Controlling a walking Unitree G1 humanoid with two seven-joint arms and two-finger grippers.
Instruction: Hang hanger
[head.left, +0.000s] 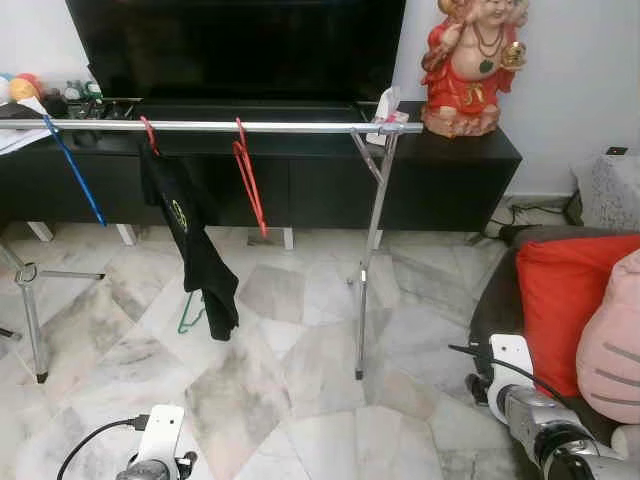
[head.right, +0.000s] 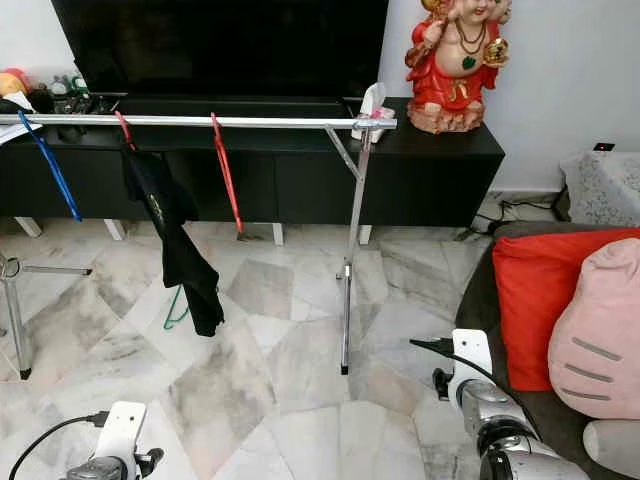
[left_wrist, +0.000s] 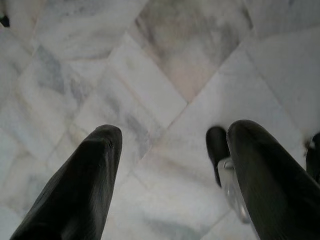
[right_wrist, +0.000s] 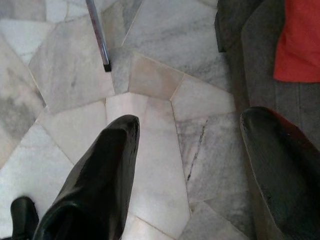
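Hanging idle | left gripper (left_wrist: 170, 175) fingers apart, empty | right gripper (right_wrist: 190, 170) same

Home living rm: TV (head.left: 235, 45); sofa (head.left: 520, 300); marble floor (head.left: 290, 370)

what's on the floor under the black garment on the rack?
A green hanger lies on the marble floor beneath the black garment; part of it is hidden behind the cloth.
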